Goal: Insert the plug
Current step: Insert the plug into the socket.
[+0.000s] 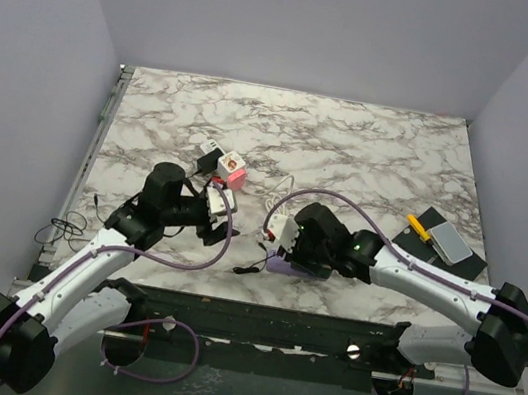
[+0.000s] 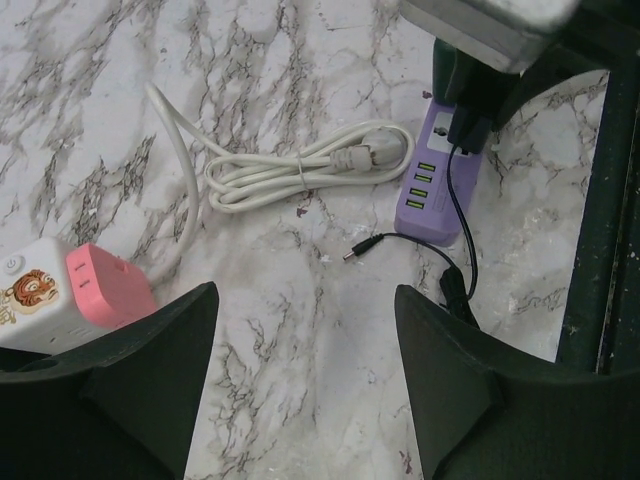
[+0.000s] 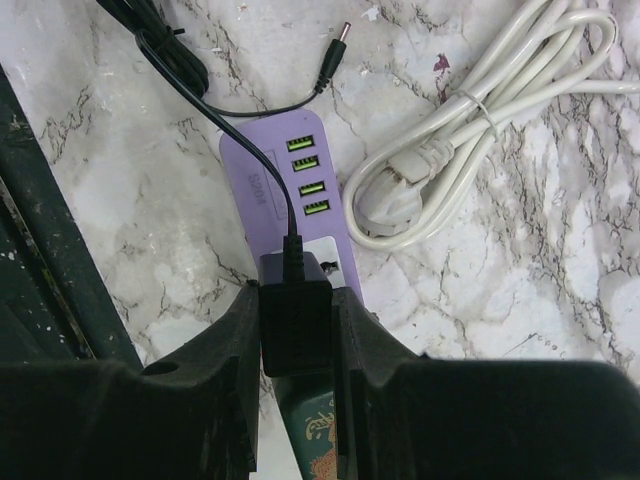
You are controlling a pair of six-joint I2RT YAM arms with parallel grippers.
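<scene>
Right tool pinching the black plug, lower centre of frame, over the socket end of the purple power strip. Left tool spread above the table.

The table is white marble-look with grey veining. The strip is pale purple, with four lime-green ports on it. The plug is plain black and so is its cord. The cube is pink on one face and white on the rest, with a little orange tiger print.
</scene>
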